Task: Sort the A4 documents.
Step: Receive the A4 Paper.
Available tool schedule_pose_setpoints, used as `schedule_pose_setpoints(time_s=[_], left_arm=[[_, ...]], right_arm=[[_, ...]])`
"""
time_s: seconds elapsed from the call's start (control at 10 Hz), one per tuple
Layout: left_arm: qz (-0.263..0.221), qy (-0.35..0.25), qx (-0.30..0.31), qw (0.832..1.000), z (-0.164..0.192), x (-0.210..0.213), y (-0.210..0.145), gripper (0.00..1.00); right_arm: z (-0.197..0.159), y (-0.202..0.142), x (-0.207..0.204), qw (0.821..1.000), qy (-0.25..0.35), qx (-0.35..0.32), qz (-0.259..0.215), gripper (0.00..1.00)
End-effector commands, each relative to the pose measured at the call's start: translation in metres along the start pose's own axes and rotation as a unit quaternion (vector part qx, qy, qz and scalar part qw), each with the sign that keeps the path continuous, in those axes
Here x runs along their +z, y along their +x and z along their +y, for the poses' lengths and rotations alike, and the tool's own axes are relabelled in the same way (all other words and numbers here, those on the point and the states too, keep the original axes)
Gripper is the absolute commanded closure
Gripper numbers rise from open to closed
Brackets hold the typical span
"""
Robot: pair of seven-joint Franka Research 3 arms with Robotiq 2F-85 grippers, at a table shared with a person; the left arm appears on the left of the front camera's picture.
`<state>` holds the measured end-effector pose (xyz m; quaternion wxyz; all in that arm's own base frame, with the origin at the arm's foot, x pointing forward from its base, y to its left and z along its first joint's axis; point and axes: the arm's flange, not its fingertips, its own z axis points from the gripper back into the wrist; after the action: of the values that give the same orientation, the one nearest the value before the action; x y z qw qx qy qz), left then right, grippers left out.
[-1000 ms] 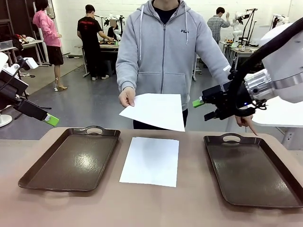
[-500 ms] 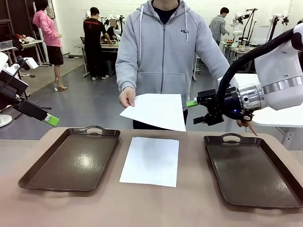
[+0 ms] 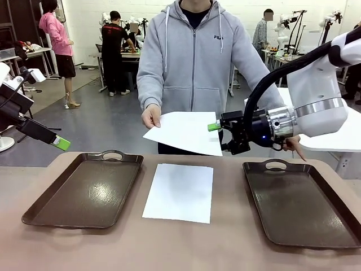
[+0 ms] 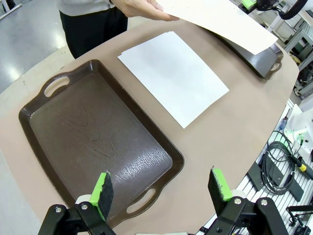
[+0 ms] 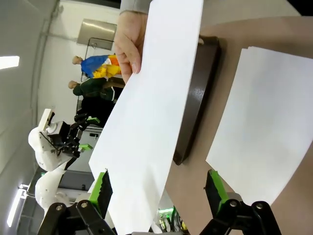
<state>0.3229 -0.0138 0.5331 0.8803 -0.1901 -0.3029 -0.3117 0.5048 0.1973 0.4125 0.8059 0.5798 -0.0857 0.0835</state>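
Left tray (image 3: 84,192), right tray (image 3: 299,206), papers (image 3: 179,192) between

Bright, even light; glare on left tray (image 3: 107,189); wrist views warped.

Two trays (image 3: 84,189), one held sheet (image 3: 183,132), one stack (image 3: 179,192).

A glossy grey floor (image 3: 107,121) runs to a white back wall (image 3: 84,22) at twelve o'clock. A cluttered bench (image 3: 25,53) stands at ten o'clock, a work table (image 3: 128,55) at eleven, and another table (image 3: 293,60) at one.
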Motion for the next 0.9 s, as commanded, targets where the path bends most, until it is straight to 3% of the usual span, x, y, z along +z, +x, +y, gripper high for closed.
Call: schedule_pose_setpoints(time_s=[0.0,0.6,0.8], left_arm=[[-0.001,-0.003,0.001,1.000,0.0004,0.0000,-0.0003,0.00],[-0.001,-0.003,0.001,1.000,0.0004,0.0000,-0.0003,0.00],[-0.001,-0.003,0.001,1.000,0.0004,0.0000,-0.0003,0.00]], right_arm=[[-0.0091,0.0120,-0.0126,1.000,0.018,-0.003,-0.018,0.00],[-0.0051,0.0170,-0.0191,0.996,0.078,-0.026,-0.024,0.00],[-0.0061,0.0184,-0.0174,0.996,0.082,-0.039,-0.023,0.06]])
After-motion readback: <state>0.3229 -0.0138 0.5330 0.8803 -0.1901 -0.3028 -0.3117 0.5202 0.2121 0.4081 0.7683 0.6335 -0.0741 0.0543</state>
